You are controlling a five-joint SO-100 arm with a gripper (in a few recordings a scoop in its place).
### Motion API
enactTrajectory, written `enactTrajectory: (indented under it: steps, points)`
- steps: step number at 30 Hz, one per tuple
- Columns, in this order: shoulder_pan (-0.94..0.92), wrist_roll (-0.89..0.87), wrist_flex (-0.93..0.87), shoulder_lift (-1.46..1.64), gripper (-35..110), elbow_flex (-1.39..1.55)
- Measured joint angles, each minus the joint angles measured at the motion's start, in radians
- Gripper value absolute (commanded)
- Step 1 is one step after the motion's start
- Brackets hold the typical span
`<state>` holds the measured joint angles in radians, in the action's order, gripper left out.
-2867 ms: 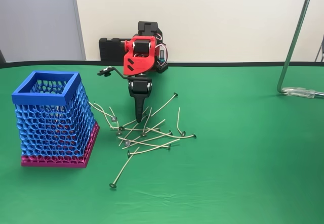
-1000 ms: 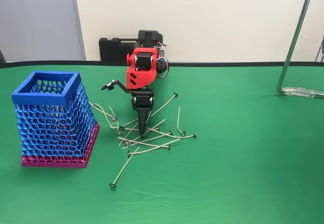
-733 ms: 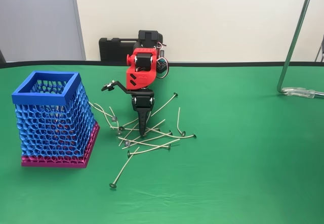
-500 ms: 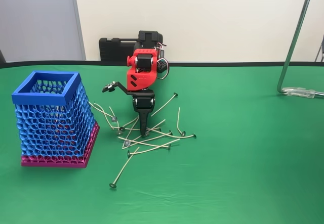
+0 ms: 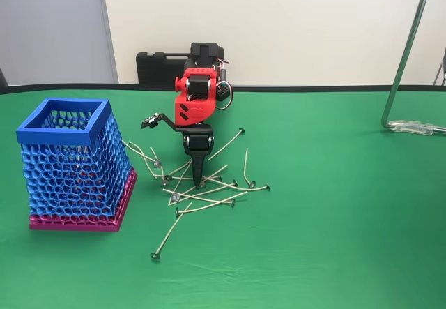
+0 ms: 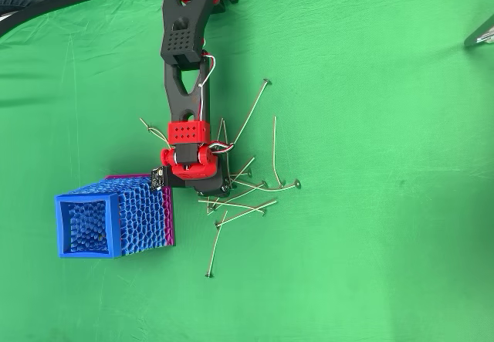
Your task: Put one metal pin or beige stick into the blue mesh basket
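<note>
Fixed view: pincer slightly open, tip among sticks; basket left.

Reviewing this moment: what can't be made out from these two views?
- Gripper state: its tip is down in the stick pile; in the overhead view the red wrist covers it.
- Whether any stick is pinched: too thin to tell.
- Inside of the blue mesh basket: partly hidden by mesh walls.
</note>
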<state>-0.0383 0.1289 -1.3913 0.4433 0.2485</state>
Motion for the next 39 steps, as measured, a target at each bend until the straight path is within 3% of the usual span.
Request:
enactTrajectory:
  steps: [22, 39]
  points:
    - [0.0, 0.028, 0.0, 0.0, 1, 0.0]
    - [-0.017, 0.017, 0.003, 0.0, 0, 0.0]
